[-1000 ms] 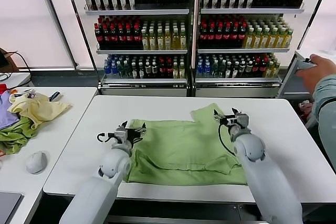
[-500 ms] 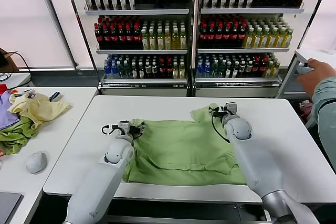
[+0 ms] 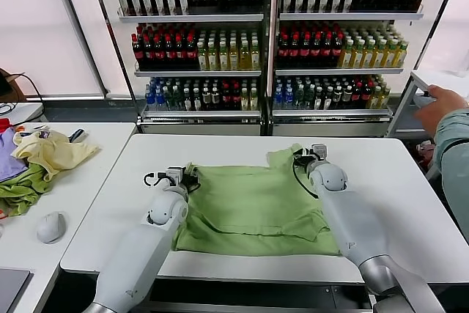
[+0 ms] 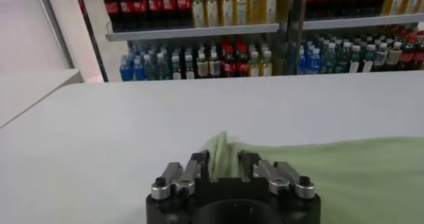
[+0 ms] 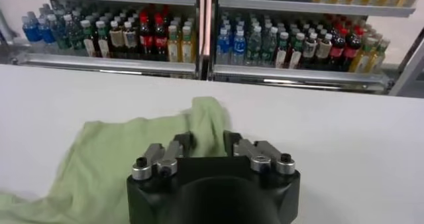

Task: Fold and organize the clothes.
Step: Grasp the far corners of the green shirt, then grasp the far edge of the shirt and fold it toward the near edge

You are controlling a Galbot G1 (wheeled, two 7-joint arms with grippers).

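Note:
The light green shirt [image 3: 249,207] lies spread on the white table [image 3: 403,196], and its print does not show. My left gripper [image 3: 183,174] is at the shirt's far left corner, closing on a bunched fold of the cloth [image 4: 222,149]. My right gripper [image 3: 308,155] is at the far right corner by the sleeve, closing on a fold there [image 5: 207,122]. In the left wrist view the left gripper [image 4: 224,158] has cloth filling the gap between its fingers. The right wrist view shows the same for the right gripper [image 5: 207,139]. Both arms reach out over the shirt.
A second table on the left holds a pale yellow garment [image 3: 47,153], darker green cloth [image 3: 18,190] and a grey mouse [image 3: 50,226]. Shelves of bottles [image 3: 271,42] stand behind. A person's hand and arm [image 3: 443,111] are at the right edge.
Both arms have stretched forward, moving the grippers toward the table's far side. The shirt lies almost as it did before.

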